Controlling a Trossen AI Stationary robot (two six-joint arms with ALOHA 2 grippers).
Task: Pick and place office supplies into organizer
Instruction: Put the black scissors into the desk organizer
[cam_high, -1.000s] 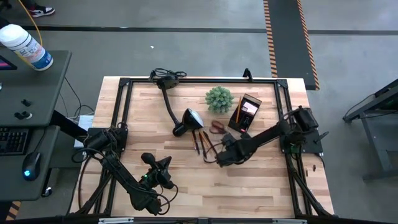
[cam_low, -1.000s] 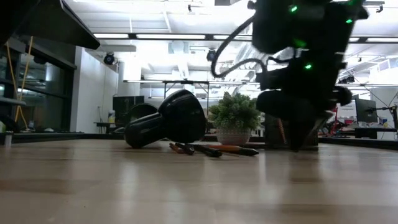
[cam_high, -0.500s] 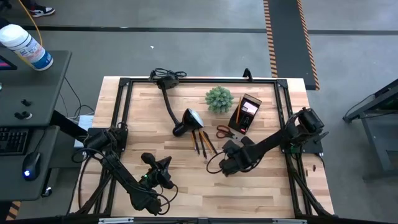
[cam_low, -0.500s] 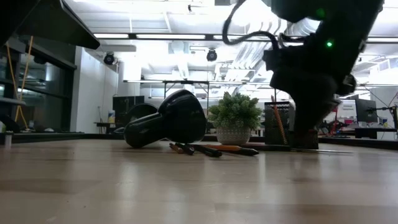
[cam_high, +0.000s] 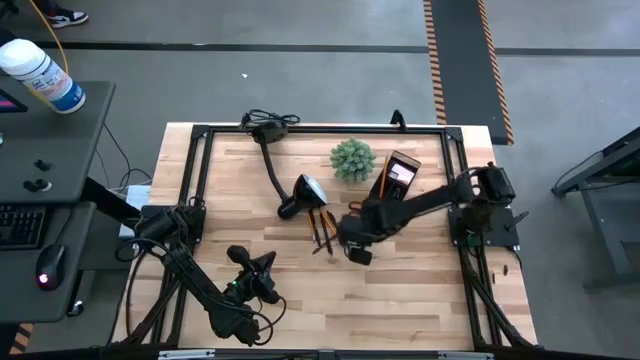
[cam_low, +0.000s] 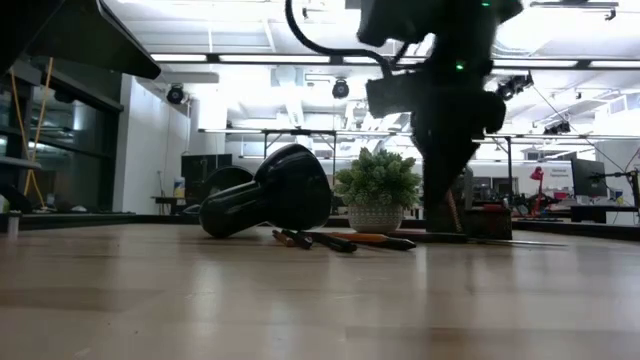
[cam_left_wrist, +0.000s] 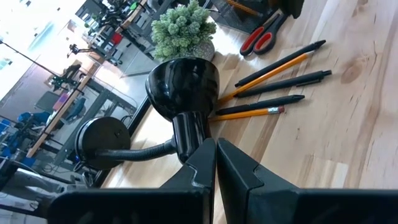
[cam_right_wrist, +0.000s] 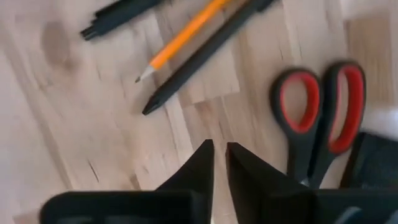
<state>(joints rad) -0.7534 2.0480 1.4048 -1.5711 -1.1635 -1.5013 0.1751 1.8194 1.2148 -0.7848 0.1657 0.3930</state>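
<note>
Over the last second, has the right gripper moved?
Yes. In the high view the right gripper has swung toward the desk lamp, now near the pens and pencils, after first drawing away from the plant.

No readable text, labels, brands or numbers anywhere, bottle (cam_high: 42, 74) at upper left possibly labelled, too small to read

Right end effector (cam_high: 352, 243) has swung toward the pens (cam_high: 322, 226); its fingers have parted slightly.
</note>
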